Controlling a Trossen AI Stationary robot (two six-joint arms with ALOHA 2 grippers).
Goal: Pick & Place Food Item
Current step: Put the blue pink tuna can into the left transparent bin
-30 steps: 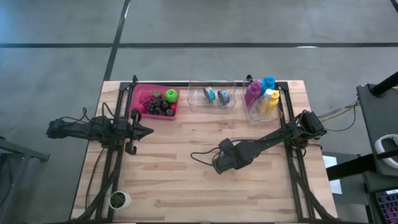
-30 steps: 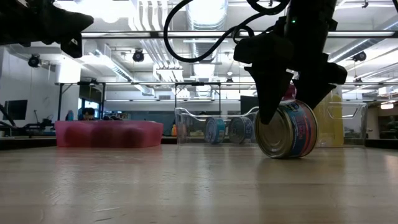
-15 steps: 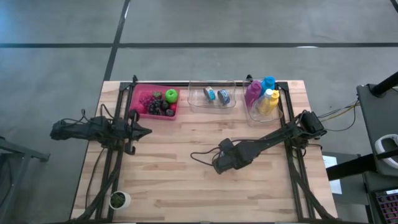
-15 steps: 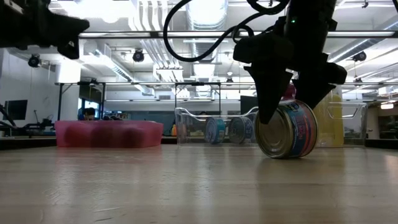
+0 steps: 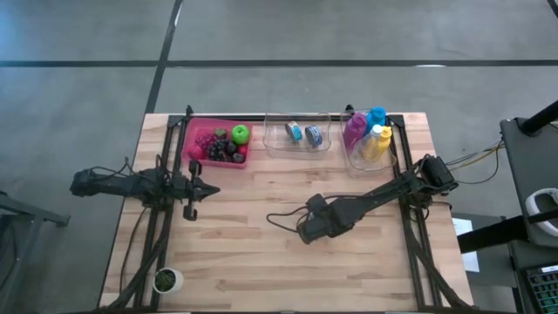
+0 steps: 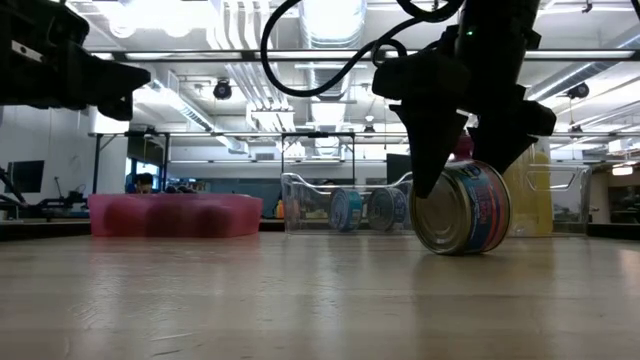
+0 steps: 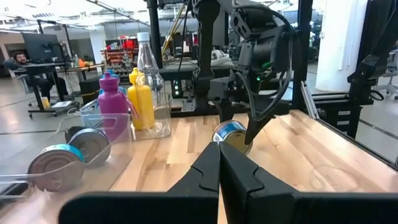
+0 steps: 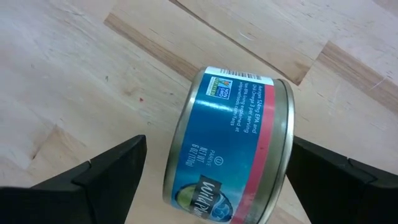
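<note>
- One short round tin can with a blue and pink paper label [image 8: 233, 146] is your target; it rests on its curved side on the pale wooden table [image 5: 261, 262], near the middle and towards the right.
- Directly over it hangs the right gripper [image 6: 465, 150], its two dark fingers [image 8: 93, 177] spread wide and holding nothing.
- The can lies in the gap between those fingers, one to either side (in the right wrist view neither appears to touch it, and in the low view the tips stand just at its upper edge).
- Expect the can to be rigid and fairly heavy for its size, with a smooth metal rim and a slick label; it should not dent under a firm squeeze.
- On its side it can roll, so a nudge from one finger before the other lands could send it away from you.
- Judging by the layout, you would do best to close on the two flat ends, where the pads meet level metal, rather than on the curved wall.
- The left gripper [image 7: 219, 174] waits well apart over the table's left part, near the pink tray of fruit [image 5: 197, 139], its fingers pressed together on nothing.
- Two similar cans sit in the clear plastic bin [image 5: 296, 144] at the far edge, possibly where this one belongs.
</note>
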